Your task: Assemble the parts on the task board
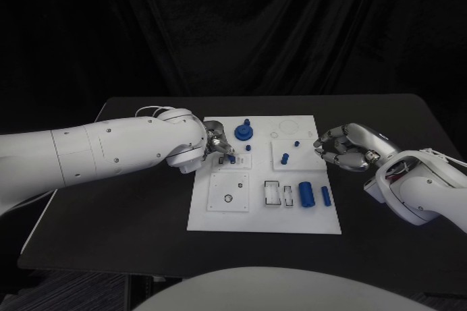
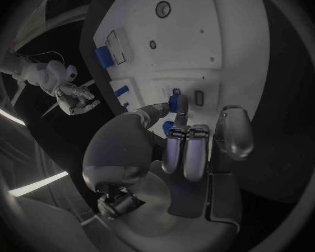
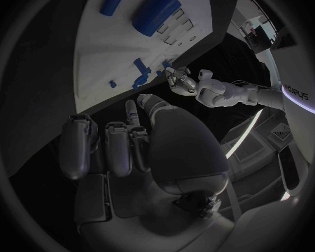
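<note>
White rectangular task board (image 1: 219, 216) lies mid-table, dotted with small blue plastic parts (image 1: 306, 194); the left hand (image 1: 216, 144) pinches a small blue peg (image 2: 174, 102), partly hidden, while the right hand (image 1: 343, 148) hovers curled, empty.

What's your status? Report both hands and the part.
Left hand pinching small blue part over task board. Right hand curled, empty, beside the board. Nothing in the way.
</note>
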You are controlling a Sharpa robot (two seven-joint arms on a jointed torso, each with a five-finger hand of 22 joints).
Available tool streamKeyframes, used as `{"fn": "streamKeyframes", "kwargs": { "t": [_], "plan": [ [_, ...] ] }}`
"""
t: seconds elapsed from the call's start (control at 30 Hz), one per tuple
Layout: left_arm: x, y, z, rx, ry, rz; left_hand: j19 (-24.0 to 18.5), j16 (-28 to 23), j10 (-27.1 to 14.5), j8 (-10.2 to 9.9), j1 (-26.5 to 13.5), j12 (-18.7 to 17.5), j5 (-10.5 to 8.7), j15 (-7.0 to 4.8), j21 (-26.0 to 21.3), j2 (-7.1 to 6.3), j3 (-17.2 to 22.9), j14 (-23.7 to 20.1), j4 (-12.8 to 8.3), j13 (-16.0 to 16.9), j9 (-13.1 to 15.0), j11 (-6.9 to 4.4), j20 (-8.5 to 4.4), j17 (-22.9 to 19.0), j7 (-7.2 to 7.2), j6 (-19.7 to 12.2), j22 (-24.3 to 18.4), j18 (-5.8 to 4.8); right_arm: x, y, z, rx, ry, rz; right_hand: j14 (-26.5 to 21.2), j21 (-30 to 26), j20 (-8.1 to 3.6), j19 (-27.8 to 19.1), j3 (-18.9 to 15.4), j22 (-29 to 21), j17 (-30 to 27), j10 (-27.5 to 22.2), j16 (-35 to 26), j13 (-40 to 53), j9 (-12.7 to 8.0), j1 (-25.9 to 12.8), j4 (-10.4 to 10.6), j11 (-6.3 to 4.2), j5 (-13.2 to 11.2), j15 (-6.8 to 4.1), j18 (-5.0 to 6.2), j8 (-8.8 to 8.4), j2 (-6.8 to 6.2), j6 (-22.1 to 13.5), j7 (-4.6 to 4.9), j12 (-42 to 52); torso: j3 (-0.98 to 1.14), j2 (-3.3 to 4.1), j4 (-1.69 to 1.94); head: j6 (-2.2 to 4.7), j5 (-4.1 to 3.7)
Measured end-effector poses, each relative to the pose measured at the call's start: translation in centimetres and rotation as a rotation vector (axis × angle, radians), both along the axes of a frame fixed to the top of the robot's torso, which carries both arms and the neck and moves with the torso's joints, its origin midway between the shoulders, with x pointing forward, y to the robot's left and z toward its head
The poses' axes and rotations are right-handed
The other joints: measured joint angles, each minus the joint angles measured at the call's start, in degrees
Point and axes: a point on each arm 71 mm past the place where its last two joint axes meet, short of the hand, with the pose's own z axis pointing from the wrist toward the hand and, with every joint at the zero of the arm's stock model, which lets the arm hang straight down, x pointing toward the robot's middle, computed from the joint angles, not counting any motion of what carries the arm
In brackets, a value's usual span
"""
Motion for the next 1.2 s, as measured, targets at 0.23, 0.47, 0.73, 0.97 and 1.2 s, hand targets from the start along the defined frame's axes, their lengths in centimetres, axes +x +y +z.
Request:
{"fn": "streamKeyframes", "kwargs": {
  "t": [0.23,0.47,0.73,0.97,1.2],
  "plan": [
    [-0.15,-0.03,-0.09,-0.006,0.001,-0.005,0.00,0.00,0.00,-0.02,0.11,0.00,0.00,0.00,0.00,0.11,0.00,0.00,0.00,0.00,-0.02,0.00,0.00,0.00,0.02,-0.02,0.00,0.00,0.01,0.05,-0.01,0.000,0.001,0.000,0.00,0.00,0.00,0.00,0.00,0.00,0.00,0.00,0.00,0.00,0.00,0.00,0.00,0.00,0.00,0.00,0.00,0.00,0.00,0.00,0.00,0.00,0.00,-0.01,-0.02,0.00,0.00],
    [-0.32,-0.06,-0.24,-0.009,0.004,-0.008,0.00,0.00,0.01,-0.06,-0.04,0.00,0.00,0.00,0.00,0.26,0.00,0.00,0.00,0.00,0.07,0.01,0.00,0.00,0.12,-0.11,-0.01,0.00,0.02,0.06,-0.03,0.000,0.002,0.000,0.00,0.00,0.00,0.00,0.00,0.00,0.00,0.00,0.00,0.00,0.00,0.00,0.00,0.00,0.00,0.00,0.00,0.00,0.00,0.00,0.00,0.00,0.03,0.00,-0.05,0.00,0.01],
    [-0.40,0.17,-0.35,-0.009,0.007,-0.005,0.00,0.00,0.01,-0.07,-0.11,0.00,0.48,0.00,0.00,0.33,0.00,0.00,0.00,0.00,0.06,0.01,0.00,0.00,0.32,-0.31,-0.01,0.00,0.07,0.08,-0.06,-0.001,0.003,-0.001,0.00,0.00,0.00,0.00,0.00,-0.01,0.00,0.00,0.00,0.04,0.00,0.00,0.00,0.00,0.00,0.00,0.01,0.00,0.00,0.00,0.00,0.00,0.03,-0.01,-0.06,0.00,0.09],
    [-0.45,0.39,-0.42,-0.008,0.009,-0.002,0.00,0.00,0.01,-0.21,-0.11,0.00,0.79,0.00,-0.22,0.33,0.00,0.00,0.00,0.00,0.04,0.01,0.00,0.00,0.39,-0.38,-0.01,-0.01,0.09,0.06,-0.07,-0.002,0.004,-0.001,0.00,0.00,0.00,0.00,0.00,-0.01,0.00,0.00,0.00,0.04,0.00,0.00,0.00,0.00,0.00,0.00,0.00,0.00,0.00,0.00,0.00,0.00,0.00,-0.01,-0.05,0.00,0.13],
    [-0.47,0.43,-0.45,-0.008,0.011,-0.001,-0.05,0.00,0.01,0.01,-0.12,0.00,0.81,0.01,-0.44,0.32,0.00,0.00,0.00,0.00,0.05,0.02,0.05,0.00,0.38,-0.36,-0.01,-0.01,0.10,0.05,-0.09,-0.003,0.005,-0.002,0.00,0.00,0.00,0.00,-0.01,-0.01,0.00,0.00,0.00,0.04,0.00,0.00,0.00,0.00,0.00,0.00,0.00,0.00,0.00,0.00,0.00,0.00,0.01,-0.01,-0.05,0.00,0.07]
  ]
}}
